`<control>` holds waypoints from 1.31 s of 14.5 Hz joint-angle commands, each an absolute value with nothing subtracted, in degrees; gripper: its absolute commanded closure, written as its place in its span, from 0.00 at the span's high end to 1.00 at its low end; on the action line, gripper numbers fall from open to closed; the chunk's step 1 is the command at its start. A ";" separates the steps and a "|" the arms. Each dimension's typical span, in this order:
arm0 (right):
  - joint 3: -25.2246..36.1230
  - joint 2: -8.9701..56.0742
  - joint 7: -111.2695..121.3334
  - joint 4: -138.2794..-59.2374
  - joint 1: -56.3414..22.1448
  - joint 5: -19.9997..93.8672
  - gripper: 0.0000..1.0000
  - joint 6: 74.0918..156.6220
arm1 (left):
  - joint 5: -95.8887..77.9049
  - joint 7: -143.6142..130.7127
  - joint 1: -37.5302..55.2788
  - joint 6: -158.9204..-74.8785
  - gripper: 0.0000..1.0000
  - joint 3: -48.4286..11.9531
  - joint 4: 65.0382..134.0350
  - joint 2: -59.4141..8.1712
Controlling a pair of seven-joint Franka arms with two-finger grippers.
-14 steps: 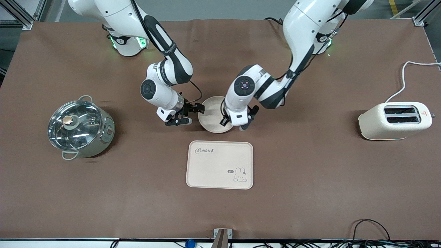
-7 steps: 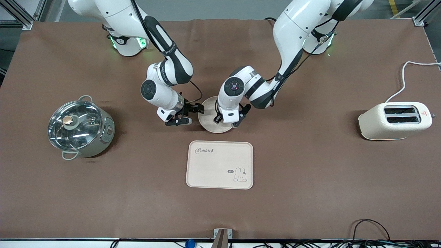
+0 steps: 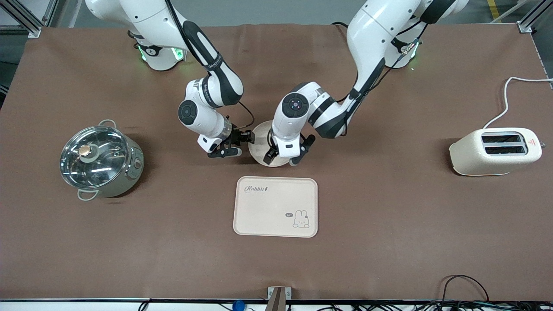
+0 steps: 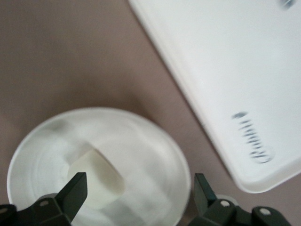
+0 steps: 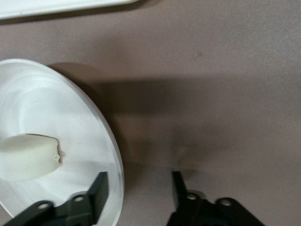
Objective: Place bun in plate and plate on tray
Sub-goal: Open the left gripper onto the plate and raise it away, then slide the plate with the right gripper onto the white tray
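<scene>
The round cream plate (image 3: 259, 146) lies on the brown table, just farther from the front camera than the rabbit tray (image 3: 276, 206). The pale bun (image 4: 98, 181) lies in the plate; it also shows in the right wrist view (image 5: 28, 157) and is hidden in the front view. My left gripper (image 3: 283, 160) is open over the plate's edge nearest the tray, with one finger (image 4: 77, 188) by the bun and the other outside the rim. My right gripper (image 3: 243, 144) is open, low at the plate's rim (image 5: 110, 146) toward the right arm's end, astride it. The tray's corner shows in the left wrist view (image 4: 225, 70).
A steel pot with a glass lid (image 3: 100, 156) stands toward the right arm's end of the table. A cream toaster (image 3: 496, 151) with a white cord stands toward the left arm's end. The brown cloth (image 3: 389, 237) covers the table.
My left gripper has shifted only slightly above the plate, toward the right arm's end. My right gripper has barely shifted. The plate and tray have not moved.
</scene>
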State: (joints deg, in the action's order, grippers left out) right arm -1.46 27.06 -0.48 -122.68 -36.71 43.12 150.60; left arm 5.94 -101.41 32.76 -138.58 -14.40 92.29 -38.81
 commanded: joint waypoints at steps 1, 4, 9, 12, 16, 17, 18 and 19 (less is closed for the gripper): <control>-1.05 27.16 -0.26 -122.52 -37.53 45.00 0.28 151.26 | 12.72 -97.50 26.66 -133.43 1.00 -14.33 93.34 -31.14; -1.05 27.16 -0.26 -122.43 -37.44 45.00 0.19 151.17 | 13.27 -82.32 20.41 -131.49 1.00 -14.50 93.16 -26.03; -1.05 27.16 -0.26 -122.34 -37.53 45.00 0.04 151.26 | 13.36 -57.35 10.92 -121.58 1.00 -14.50 91.94 -19.35; -1.14 26.98 -1.13 -122.34 -36.92 46.31 0.01 151.17 | 12.75 -43.63 5.82 -112.88 1.00 -14.50 90.00 -15.75; -0.97 26.10 -1.06 -118.32 -36.91 50.54 0.00 150.56 | 11.70 -31.24 1.50 -104.26 1.00 -14.68 88.78 -9.94; -0.79 26.36 -0.97 -115.95 -37.18 50.54 0.00 150.64 | 9.95 -27.37 0.19 -101.37 1.00 -14.68 87.55 -8.97; -0.79 27.50 -0.97 -112.88 -36.83 50.45 0.00 150.73 | 7.76 -23.85 -0.61 -99.16 1.00 -14.33 86.84 -7.66; -0.44 30.21 -0.79 -109.28 -36.65 49.93 0.00 150.56 | 6.08 -20.25 -0.62 -98.01 1.00 -13.28 87.10 -5.73</control>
State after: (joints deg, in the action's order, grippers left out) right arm -0.97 27.21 -0.86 -115.44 -36.75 48.89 151.03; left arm 9.17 -26.67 0.34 -101.37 -13.97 87.38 -9.07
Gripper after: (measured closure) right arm 0.960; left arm 0.000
